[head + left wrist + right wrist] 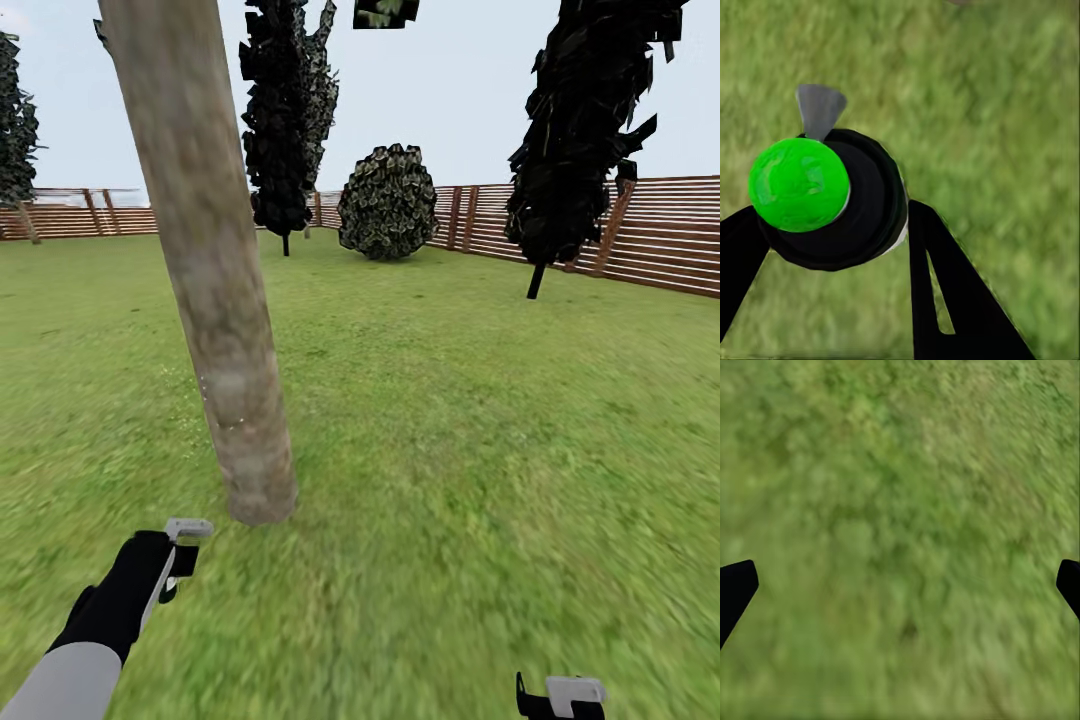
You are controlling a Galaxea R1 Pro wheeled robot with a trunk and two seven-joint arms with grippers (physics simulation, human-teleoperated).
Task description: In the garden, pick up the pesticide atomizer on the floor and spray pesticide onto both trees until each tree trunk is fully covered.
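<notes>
A smooth, mottled grey-tan tree trunk (215,270) rises at near left from blotchy grass (450,420), its crown cut off above. The left gripper (832,225) clamps a round black atomizer (851,206) with a glossy green cap. The right gripper (900,585) is spread wide, its fingertips barely visible.

Two narrow blackish cypress-like trees (287,110) (580,130) stand on the far lawn, with a round dark bush (388,203) between them by the far fence corner, under pale sky (470,90).
</notes>
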